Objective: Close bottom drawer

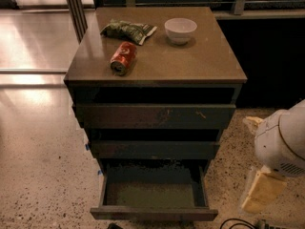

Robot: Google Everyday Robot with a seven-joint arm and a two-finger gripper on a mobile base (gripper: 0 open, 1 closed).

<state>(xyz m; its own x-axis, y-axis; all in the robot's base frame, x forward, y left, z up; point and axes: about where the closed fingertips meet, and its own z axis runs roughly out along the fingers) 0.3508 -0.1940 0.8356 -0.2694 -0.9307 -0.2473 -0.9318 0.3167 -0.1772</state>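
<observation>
The bottom drawer (pixel 153 194) stands pulled out at the foot of the cabinet (pixel 200 63), its olive floor showing. The gripper (pixel 259 193) hangs low on the right, apart from the drawer; it is open.

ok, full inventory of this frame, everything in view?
cabinet: 1, brown, centre, on speckled floor
top drawer: 1, dark, under cabinet top
middle drawer: 1, dark, below that
bottom drawer: 1, dark, olive floor, pulled open
can: 1, red, on its side, cabinet top left
bag: 1, green, behind can
bowl: 1, white, cabinet top rear
cable: 1, dark, floor bottom right
arm: 1, white, right edge
gripper: 1, cream, low, right of bottom drawer, apart from it
</observation>
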